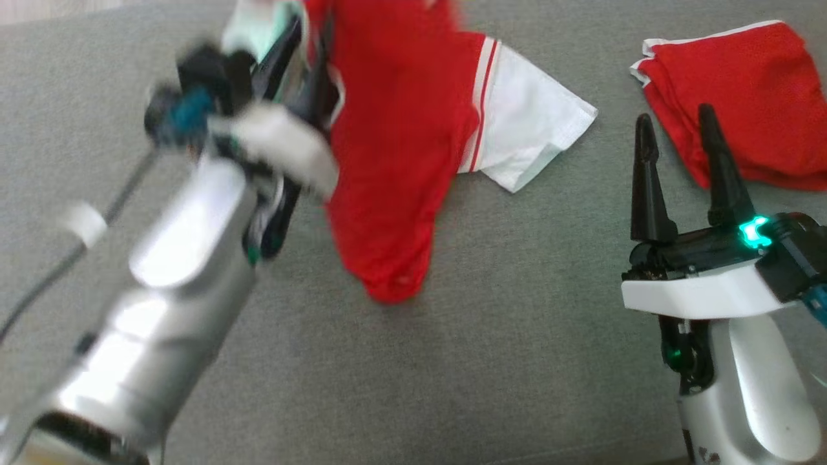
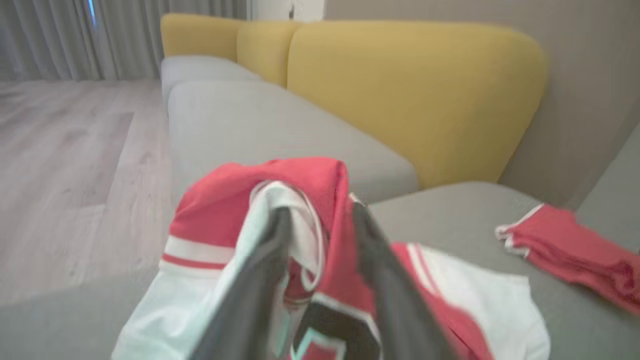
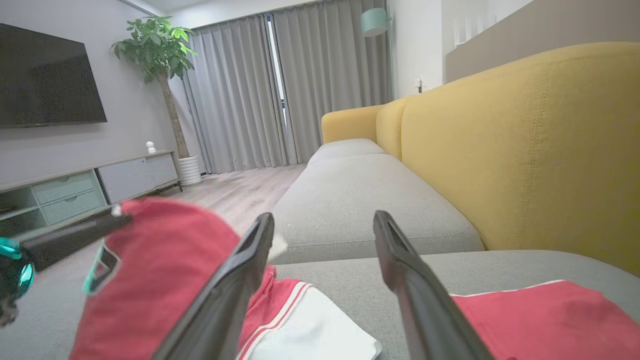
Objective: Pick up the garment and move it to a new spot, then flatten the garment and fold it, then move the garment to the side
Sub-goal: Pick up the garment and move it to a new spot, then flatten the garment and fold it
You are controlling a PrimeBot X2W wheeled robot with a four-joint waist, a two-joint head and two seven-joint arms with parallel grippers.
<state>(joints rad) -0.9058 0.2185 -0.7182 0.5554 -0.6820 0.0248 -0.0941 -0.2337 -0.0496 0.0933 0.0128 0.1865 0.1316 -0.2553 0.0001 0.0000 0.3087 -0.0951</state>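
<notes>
The garment (image 1: 394, 161), a red jersey with white sleeves, hangs partly lifted over the grey sofa seat (image 1: 517, 336). Its lower end and one white sleeve (image 1: 530, 129) rest on the cushion. My left gripper (image 1: 307, 64) is blurred and opening at the garment's upper part. In the left wrist view the cloth (image 2: 225, 210) is bunched between the fingers of that gripper (image 2: 320, 212). My right gripper (image 1: 675, 119) stands open to the garment's right, holding nothing. In the right wrist view the red cloth (image 3: 165, 260) hangs left of the open right gripper (image 3: 324, 219).
A folded red piece with white trim (image 1: 743, 84) lies on the seat at the far right, just beyond my right fingertips, and appears again (image 3: 540, 320) (image 2: 565, 245). The sofa's yellow backrest (image 3: 525, 150) rises behind. Bare grey cushion lies in front of the garment.
</notes>
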